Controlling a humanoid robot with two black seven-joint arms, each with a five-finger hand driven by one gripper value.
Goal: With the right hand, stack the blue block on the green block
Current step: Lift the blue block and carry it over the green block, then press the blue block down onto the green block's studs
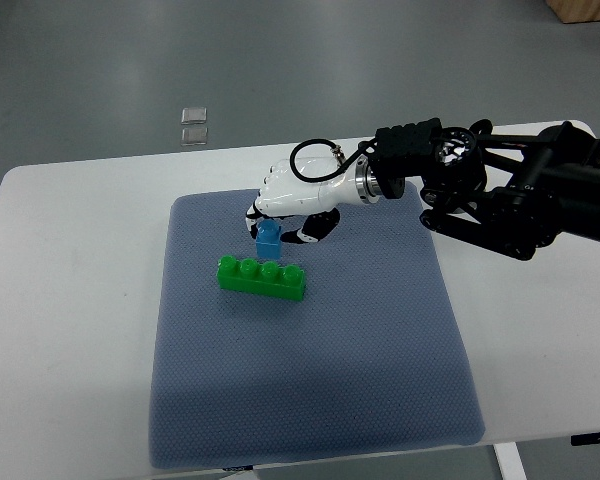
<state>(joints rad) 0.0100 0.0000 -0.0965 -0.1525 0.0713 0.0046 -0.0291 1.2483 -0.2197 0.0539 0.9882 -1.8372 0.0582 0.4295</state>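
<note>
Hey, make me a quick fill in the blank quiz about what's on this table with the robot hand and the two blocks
1. The right hand is closed around the ______ block.
2. The green block shows ______ studs along its top.
3. Both blocks sit over a grey-blue ______ on the white table.
4. The blue block is held just ______ the green block, toward the table's far edge.

Missing words: blue; four; mat; behind

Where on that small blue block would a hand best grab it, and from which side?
Probably its two opposite side faces, coming from above. The blue block is small and squarish, and the green block crowds its near side. The right hand already closes on it that way.
</note>
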